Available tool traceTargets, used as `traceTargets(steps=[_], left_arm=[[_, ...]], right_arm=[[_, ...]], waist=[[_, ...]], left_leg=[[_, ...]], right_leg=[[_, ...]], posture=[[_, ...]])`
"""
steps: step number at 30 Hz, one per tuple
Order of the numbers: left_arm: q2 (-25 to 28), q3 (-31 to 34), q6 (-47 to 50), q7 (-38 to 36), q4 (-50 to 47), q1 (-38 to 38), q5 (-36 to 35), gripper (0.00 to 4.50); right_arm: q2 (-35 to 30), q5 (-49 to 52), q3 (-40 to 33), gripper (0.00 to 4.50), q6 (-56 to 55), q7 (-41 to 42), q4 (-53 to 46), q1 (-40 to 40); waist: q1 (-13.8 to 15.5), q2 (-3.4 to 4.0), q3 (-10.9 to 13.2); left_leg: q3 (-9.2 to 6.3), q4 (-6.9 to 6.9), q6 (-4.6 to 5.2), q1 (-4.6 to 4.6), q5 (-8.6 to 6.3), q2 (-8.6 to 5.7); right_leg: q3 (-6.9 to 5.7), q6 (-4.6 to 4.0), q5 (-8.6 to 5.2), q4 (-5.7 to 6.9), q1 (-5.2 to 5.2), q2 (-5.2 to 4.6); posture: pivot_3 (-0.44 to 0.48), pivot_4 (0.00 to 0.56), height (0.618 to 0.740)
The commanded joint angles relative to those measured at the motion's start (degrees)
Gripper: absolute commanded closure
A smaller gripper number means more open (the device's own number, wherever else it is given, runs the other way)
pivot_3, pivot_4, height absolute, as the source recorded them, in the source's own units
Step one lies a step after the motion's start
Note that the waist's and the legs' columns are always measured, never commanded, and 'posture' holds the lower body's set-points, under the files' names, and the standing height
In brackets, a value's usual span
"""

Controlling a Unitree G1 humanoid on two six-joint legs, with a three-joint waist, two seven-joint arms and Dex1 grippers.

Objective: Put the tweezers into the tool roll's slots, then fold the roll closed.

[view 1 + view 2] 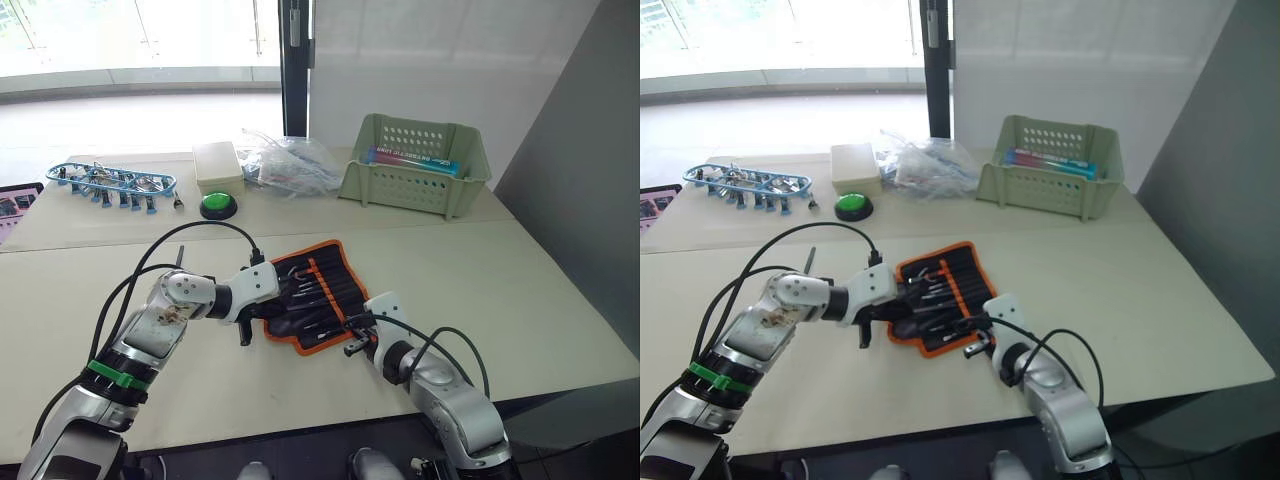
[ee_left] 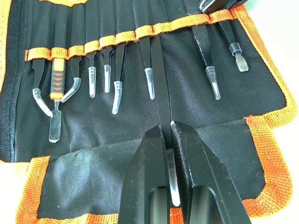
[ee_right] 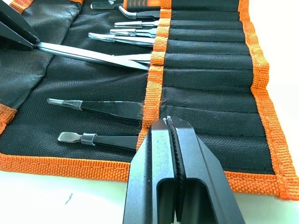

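Note:
The tool roll (image 1: 318, 285) lies unrolled on the table, black with orange trim, its slots (image 3: 210, 60) running beside an orange stripe (image 3: 156, 60). Several tweezers (image 2: 212, 79) and small tools sit tucked under that stripe, with clear caps on their tips. My left gripper (image 2: 168, 149) is shut on one long black tweezers (image 2: 159, 88), whose far end lies under the stripe at a slot. My right gripper (image 3: 169, 122) is shut, its tips resting on the roll's black fabric just beside the stripe, near the roll's right edge (image 1: 350, 335).
At the table's back stand a pale green basket (image 1: 415, 165), a clear plastic bag (image 1: 290, 162), a white box (image 1: 217, 165), a green button (image 1: 218, 206) and a blue-framed tool rack (image 1: 110, 182). A slim dark item (image 1: 181, 257) lies left of the roll.

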Motion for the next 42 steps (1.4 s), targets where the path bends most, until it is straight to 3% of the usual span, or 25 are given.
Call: traceTargets(steps=[1, 10, 26, 42], left_arm=[[-0.6, 0.0, -0.2, 0.0, -1.1, -0.8, 0.4, 4.46], [-2.4, -1.5, -0.8, 0.8, 1.3, -2.3, 2.9, 4.46], [-10.8, -4.7, 0.5, 2.3, 2.8, -4.8, 5.0, 4.46], [-18.2, -5.0, -3.6, 7.1, 12.6, -8.2, 8.0, 4.46]], right_arm=[[-0.8, -0.6, 0.7, 4.5, 5.3, -0.6, 5.2, 2.6], [-0.6, -0.5, 0.7, 4.5, 5.3, -0.8, 4.9, 2.9], [-0.3, -0.5, 1.0, 4.5, 5.3, -1.1, 5.0, 2.8], [-0.5, -0.3, 1.3, 4.5, 5.3, -1.2, 4.6, 3.2]], waist=[[0.0, 0.0, 0.0], [0.1, 0.02, 0.0], [0.7, 0.14, -0.1], [0.8, 0.27, -0.2]], left_leg=[[0.0, 0.0, 0.0, 0.0, 0.0, 0.0], [0.0, 0.04, 0.02, 0.03, 0.01, 0.0], [0.0, 0.16, 0.05, 0.05, 0.03, 0.0], [-0.02, 0.27, 0.13, 0.09, 0.08, -0.05]], right_leg=[[0.0, 0.0, 0.0, 0.01, 0.0, 0.0], [0.01, 0.0, 0.0, 0.05, 0.03, 0.01], [0.03, 0.02, 0.01, 0.13, 0.09, 0.05], [0.04, 0.07, 0.04, 0.14, 0.25, 0.04]], posture=[[0.0, 0.15, 0.736], [0.0, 0.15, 0.736], [0.0, 0.15, 0.736], [0.0, 0.15, 0.736]])
